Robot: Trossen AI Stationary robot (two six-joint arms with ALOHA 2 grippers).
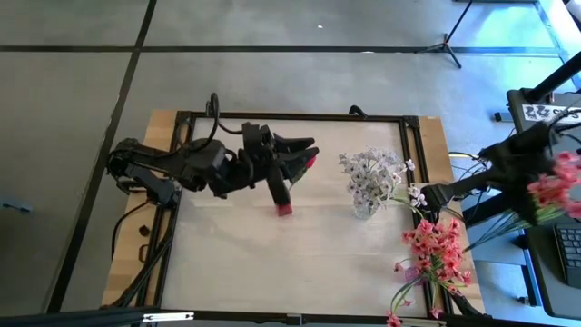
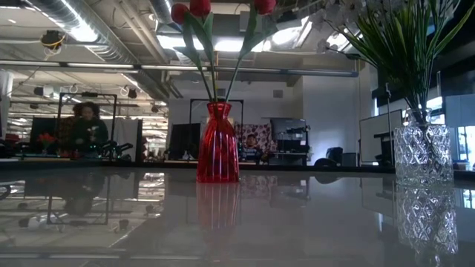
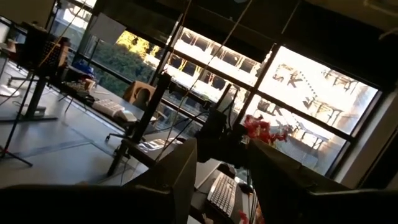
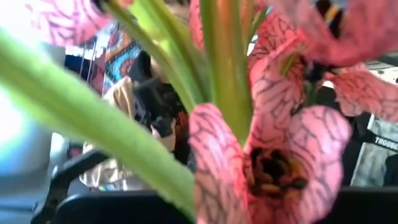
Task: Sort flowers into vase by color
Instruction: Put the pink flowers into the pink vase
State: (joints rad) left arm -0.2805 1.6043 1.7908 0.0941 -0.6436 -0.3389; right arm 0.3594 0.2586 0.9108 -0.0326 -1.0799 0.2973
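Observation:
A red vase (image 1: 284, 209) (image 2: 217, 144) stands mid-table with red tulips (image 2: 200, 9) in it. My left gripper (image 1: 307, 152) (image 3: 227, 186) hovers open above it, and a red bloom (image 1: 311, 162) shows beside one fingertip. A clear cut-glass vase (image 1: 365, 207) (image 2: 422, 152) holds whitish sprigs (image 1: 372, 173). Several pink sprays (image 1: 434, 250) lie on the table's right near corner, blooms on the board. My right gripper (image 1: 534, 177) is raised beyond the table's right edge, shut on a pink spray (image 1: 556, 186) (image 4: 273, 149). My right gripper holds the pink spray lifted clear, high above the floor beside the table. Its blooms (image 4: 261, 81) and green stems (image 4: 227, 62) fill the wrist view and hide the fingers, so the part held does not show. Stems (image 1: 495, 232) trail down toward the table's near right corner.
A black frame (image 1: 290, 116) rims the light tabletop. Open surface lies near the front and between the two vases. A keyboard (image 1: 567, 238) and a desk stand off the right side. In the low view a person (image 2: 87, 126) sits far behind the table.

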